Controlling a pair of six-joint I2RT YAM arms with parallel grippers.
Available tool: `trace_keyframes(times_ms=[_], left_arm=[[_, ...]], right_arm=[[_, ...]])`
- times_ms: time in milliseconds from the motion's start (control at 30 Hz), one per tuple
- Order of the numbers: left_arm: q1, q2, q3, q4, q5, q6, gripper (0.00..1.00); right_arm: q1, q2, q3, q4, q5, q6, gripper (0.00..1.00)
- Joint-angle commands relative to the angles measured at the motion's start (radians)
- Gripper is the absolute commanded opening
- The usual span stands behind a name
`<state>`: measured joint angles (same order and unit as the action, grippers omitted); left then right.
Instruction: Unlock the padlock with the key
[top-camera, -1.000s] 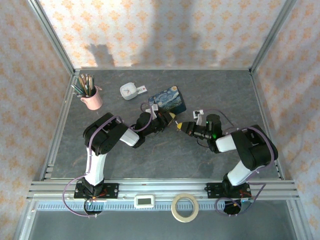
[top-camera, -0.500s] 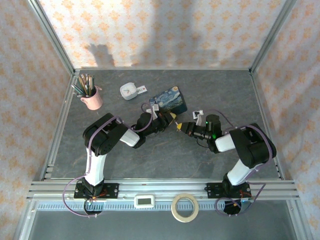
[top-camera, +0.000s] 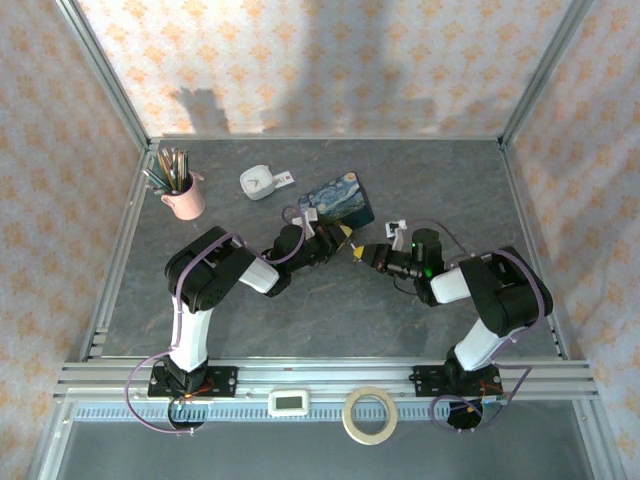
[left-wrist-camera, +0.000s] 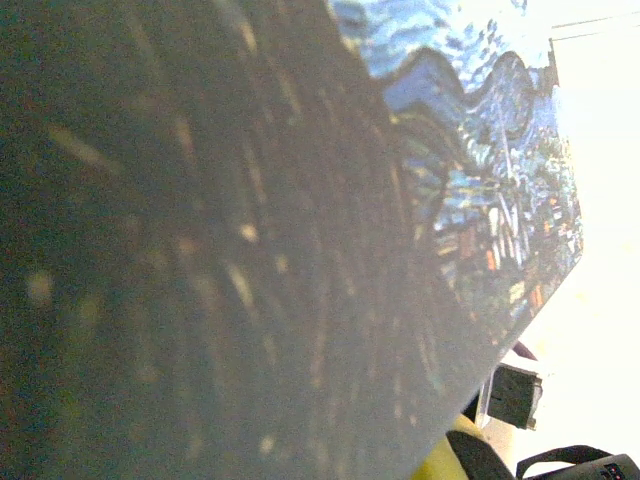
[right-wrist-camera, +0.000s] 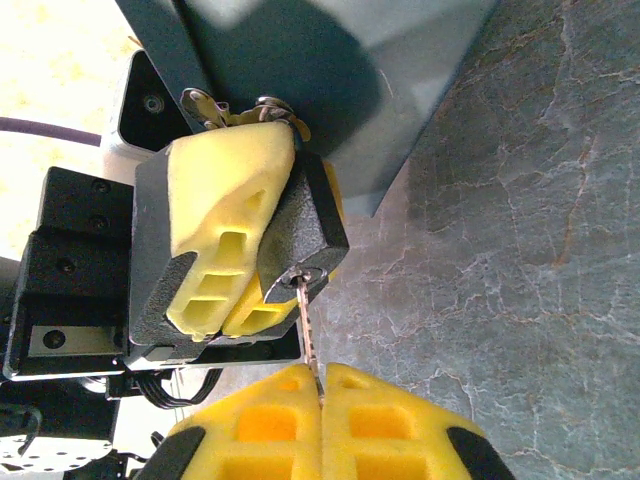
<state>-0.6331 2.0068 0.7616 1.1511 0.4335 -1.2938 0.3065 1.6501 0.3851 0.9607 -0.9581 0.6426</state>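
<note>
In the right wrist view the padlock (right-wrist-camera: 300, 232), small and dark with a silver keyhole face, sits clamped between the yellow fingers (right-wrist-camera: 215, 240) of my left gripper (top-camera: 343, 238). Its thin shackle (right-wrist-camera: 272, 104) pokes out at the far end. The slim silvery key (right-wrist-camera: 308, 335) has its tip in the keyhole. My right gripper (right-wrist-camera: 321, 388) is shut on the key's other end. From above, the two grippers meet tip to tip, the right gripper (top-camera: 362, 252) just in front of the blue tin (top-camera: 337, 200).
The blue night-sky tin (left-wrist-camera: 470, 180) lies right beside my left wrist. A pink cup (top-camera: 184, 198) of pens stands back left and a small white object (top-camera: 257, 182) to the left of the tin. A tape roll (top-camera: 370, 415) and a white timer (top-camera: 291, 402) rest on the front rail.
</note>
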Motion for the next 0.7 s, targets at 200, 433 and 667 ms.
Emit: trace_keyframes(times_ms=[200, 433, 667], left_arm=[[-0.007, -0.037, -0.031, 0.183, 0.06, -0.045, 0.0], [-0.005, -0.032, -0.032, 0.22, 0.097, -0.069, 0.0], [-0.008, -0.046, -0.024, 0.183, 0.095, -0.047, 0.0]], right_arm=[[-0.029, -0.078, 0.031, -0.058, -0.039, -0.055, 0.0], [-0.038, -0.063, 0.052, -0.008, -0.108, -0.016, 0.0], [-0.038, -0.012, 0.053, 0.11, -0.128, 0.102, 0.0]])
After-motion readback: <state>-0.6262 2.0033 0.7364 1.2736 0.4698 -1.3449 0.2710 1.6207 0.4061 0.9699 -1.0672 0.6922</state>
